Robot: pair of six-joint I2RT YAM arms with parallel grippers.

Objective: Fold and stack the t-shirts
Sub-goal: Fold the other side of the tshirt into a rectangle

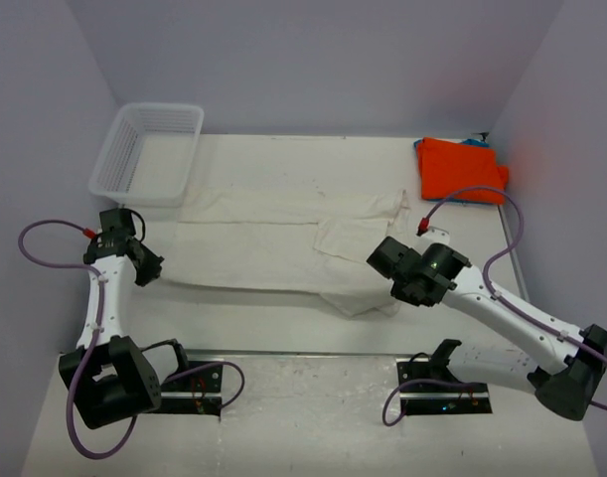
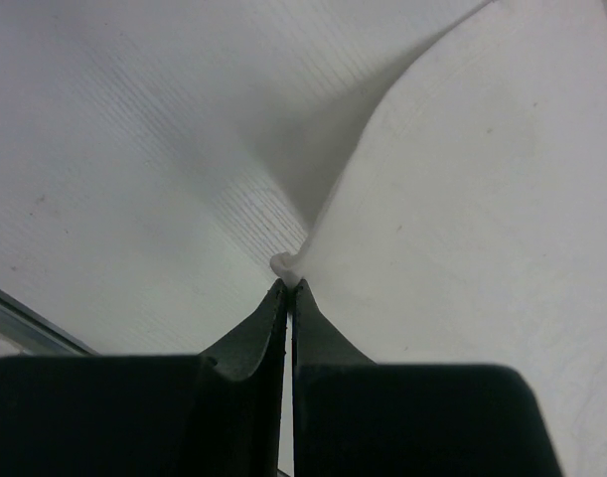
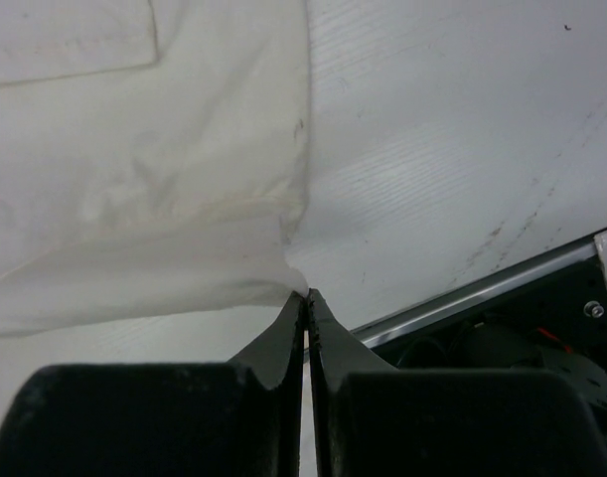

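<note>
The left gripper [image 2: 288, 286] has its jaws pressed together on a small nub of the cream t-shirt [image 1: 263, 238], pinched right at the fingertips. From that nub a raised ridge of cloth runs away from the jaws and off to their right, with bare table [image 1: 283, 159] to their left. The right gripper [image 3: 306, 294] is likewise closed tight on the same shirt, nipping an edge at the very tip of its fingers. The cloth spreads ahead and to the left of those jaws, and the tabletop lies to their right. Seen from above, the cream t-shirt lies stretched between the two grippers, across the middle of the table, its near edge lifted off the tabletop, with a sleeve folded over near the right jaws. The orange t-shirt [image 1: 460, 169] lies folded well beyond the right gripper, at the far right of the table, and a blue edge [image 1: 474, 142] peeks out behind it. A white mesh basket [image 1: 149, 149] sits beyond the left gripper, touching the shirt's far left corner.
</note>
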